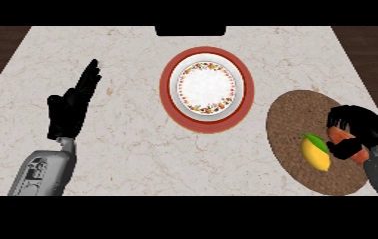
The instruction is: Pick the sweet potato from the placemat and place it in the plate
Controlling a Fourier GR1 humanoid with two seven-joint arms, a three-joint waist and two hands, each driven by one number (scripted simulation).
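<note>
On the placemat, right hand (fingers curled) grips sweet potato.

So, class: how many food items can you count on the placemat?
2. A sweet potato at the placemat's right side, mostly covered by the right hand curled round it, and a mango just left of it. Nothing else shows; the hand could hide more.

bare counter between placemat, plate
</note>
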